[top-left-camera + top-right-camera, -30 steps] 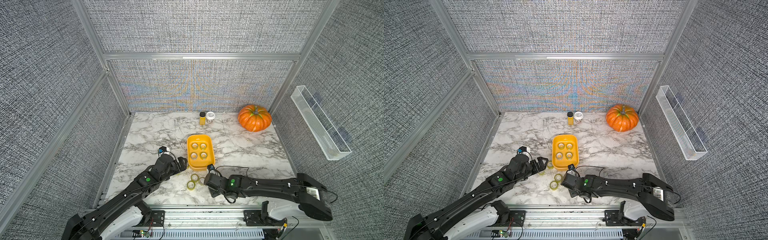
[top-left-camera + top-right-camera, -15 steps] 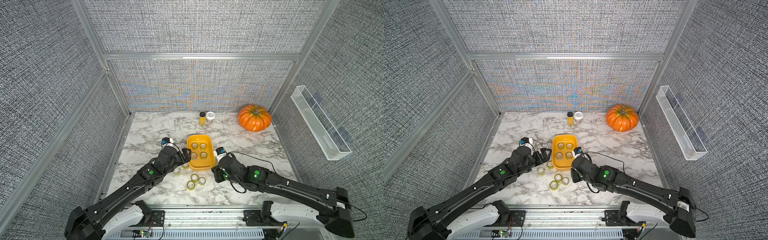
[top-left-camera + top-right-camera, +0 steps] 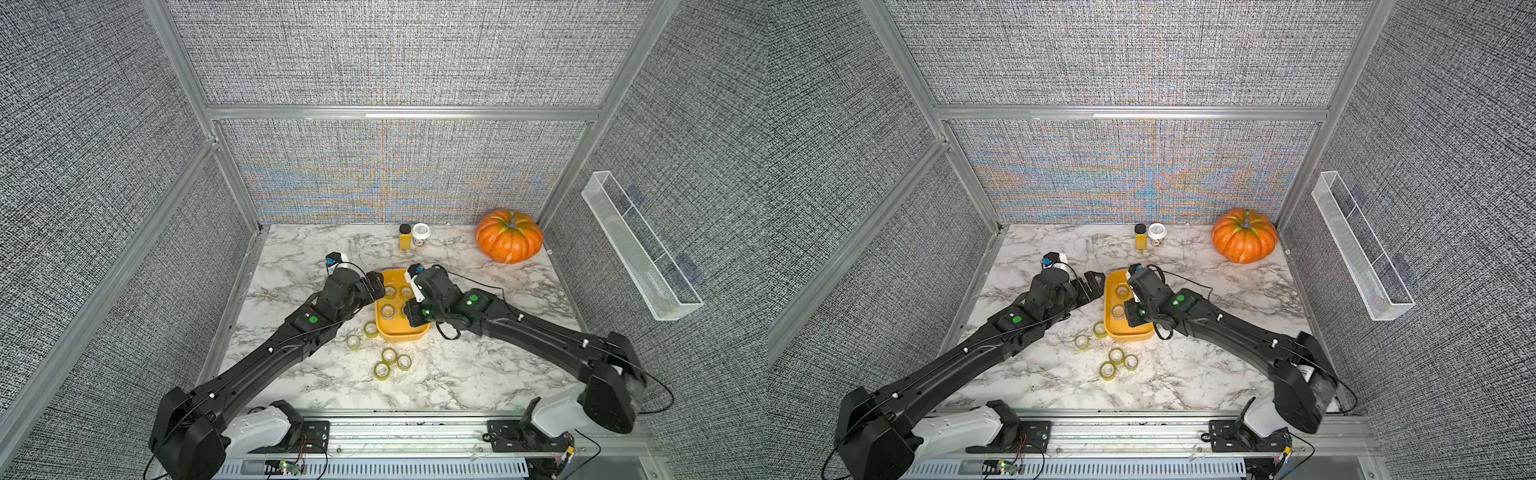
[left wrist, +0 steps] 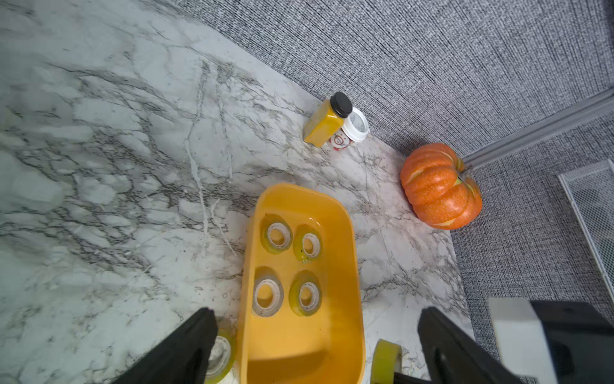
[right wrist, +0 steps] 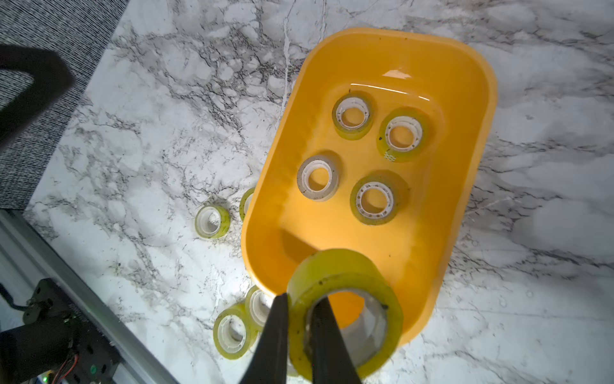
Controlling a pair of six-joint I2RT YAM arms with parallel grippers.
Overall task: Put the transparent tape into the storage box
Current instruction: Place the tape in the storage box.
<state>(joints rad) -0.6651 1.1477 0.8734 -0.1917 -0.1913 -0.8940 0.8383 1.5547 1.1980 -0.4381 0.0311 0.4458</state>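
The storage box (image 3: 401, 336) is a shallow yellow-orange tub at mid-table, also in the right wrist view (image 5: 465, 199). Several rolls of transparent tape (image 5: 375, 201) lie flat on its floor. Several more (image 3: 389, 355) sit on the marble by its near-left corner. My right gripper (image 5: 300, 309) is shut on the wall of one yellowish roll (image 5: 345, 276), one finger inside the ring, hanging over the box's near end. My left gripper (image 4: 315, 316) stands open above the box's left side (image 3: 376, 286), holding nothing. A loose roll (image 4: 221, 352) shows beside its finger.
An orange pumpkin (image 3: 509, 241) stands at the back right corner. A yellow bottle (image 3: 404, 239) and a white-lidded jar (image 3: 421, 235) stand at the back wall. A white mesh trough (image 3: 640, 249) hangs on the right wall. The table's metal front rail runs in front of the loose rolls.
My right gripper has lifted a roll from the group near the front edge and carried it back over the box. My left arm has reached forward along the box's left side.
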